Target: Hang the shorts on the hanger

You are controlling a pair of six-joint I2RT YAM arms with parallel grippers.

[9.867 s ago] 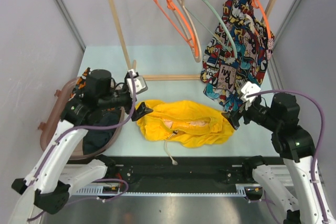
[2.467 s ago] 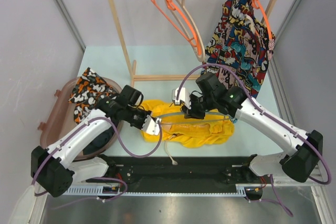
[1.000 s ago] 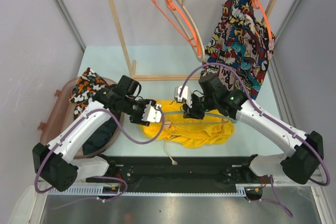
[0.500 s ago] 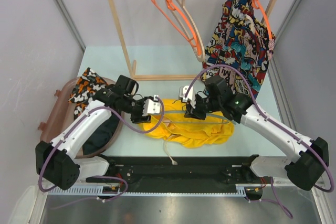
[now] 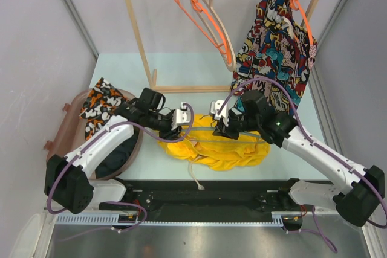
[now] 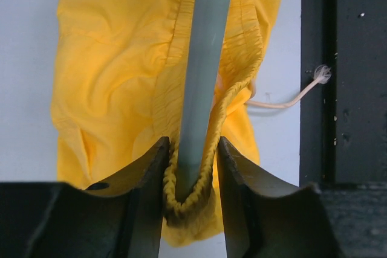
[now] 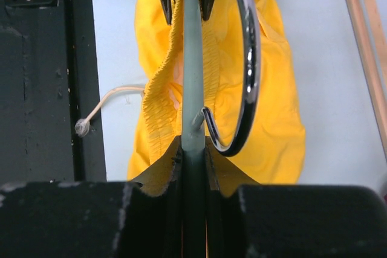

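The yellow shorts (image 5: 224, 152) lie bunched on the pale table between both arms. The mint-green hanger (image 5: 242, 141) is held level just above them, with its arm threaded into the elastic waistband. My right gripper (image 5: 219, 130) is shut on the hanger (image 7: 193, 64) at the base of its metal hook (image 7: 249, 58). My left gripper (image 5: 181, 120) is at the shorts' left edge. In the left wrist view its jaws press on the waistband (image 6: 181, 200) wrapped round the hanger's end (image 6: 202, 77). The whitish drawstring (image 5: 195, 176) trails toward the near edge.
A wooden rack (image 5: 136, 34) stands at the back with orange hangers (image 5: 199, 13), a beige hanger (image 5: 221, 22) and a comic-print garment (image 5: 278, 46). A brown basket (image 5: 66, 143) at the left holds an orange-black-white cloth (image 5: 100, 104). A black strip (image 5: 205, 194) runs along the near edge.
My left gripper has narrowed onto the waistband over the hanger's end and shifted slightly back. The shorts' left edge has bunched toward it. The right gripper has drifted a little to the right, still holding the hanger.
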